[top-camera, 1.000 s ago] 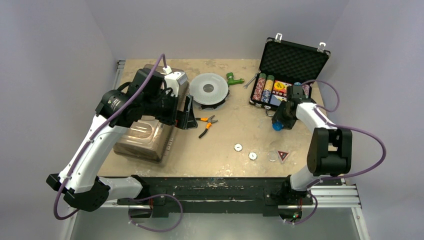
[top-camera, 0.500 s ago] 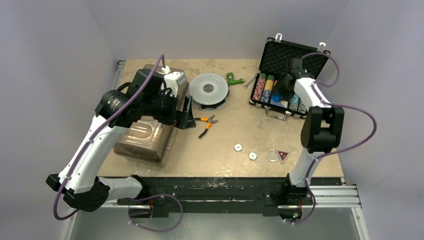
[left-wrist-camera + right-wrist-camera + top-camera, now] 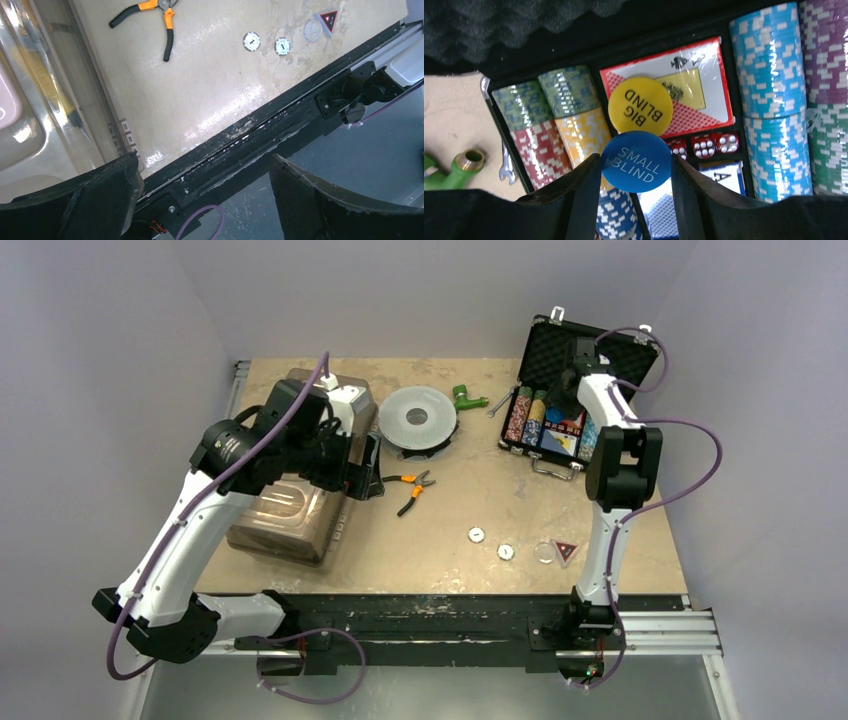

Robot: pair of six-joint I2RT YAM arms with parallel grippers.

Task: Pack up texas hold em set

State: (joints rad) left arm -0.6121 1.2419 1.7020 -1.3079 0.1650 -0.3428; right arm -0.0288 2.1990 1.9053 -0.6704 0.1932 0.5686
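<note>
The black briefcase (image 3: 548, 352) stands open at the back right, foam lid up. My right gripper (image 3: 570, 392) hovers over its tray, shut on a blue round "SMALL BLIND" button (image 3: 636, 161) held by its edges. Below it, a yellow "BIG BLIND" button (image 3: 640, 106) lies on a red card deck (image 3: 696, 85). Chip rows (image 3: 774, 100), red dice (image 3: 709, 145) and a blue deck fill the tray. Two white round buttons (image 3: 476, 534) (image 3: 505, 552), a clear disc (image 3: 543, 552) and a triangular button (image 3: 566, 551) lie on the table near the front. My left gripper (image 3: 368, 466) is open and empty.
A large clear bin (image 3: 295, 500) lies under my left arm. A round grey disc spool (image 3: 417, 418), a green fitting (image 3: 465, 397) and a small wrench (image 3: 497, 405) sit at the back. Orange-handled pliers (image 3: 412, 488) lie mid-table, also in the left wrist view (image 3: 160, 20).
My right gripper has carried the blue button from in front of the briefcase to above its tray. The left arm has barely moved.
</note>
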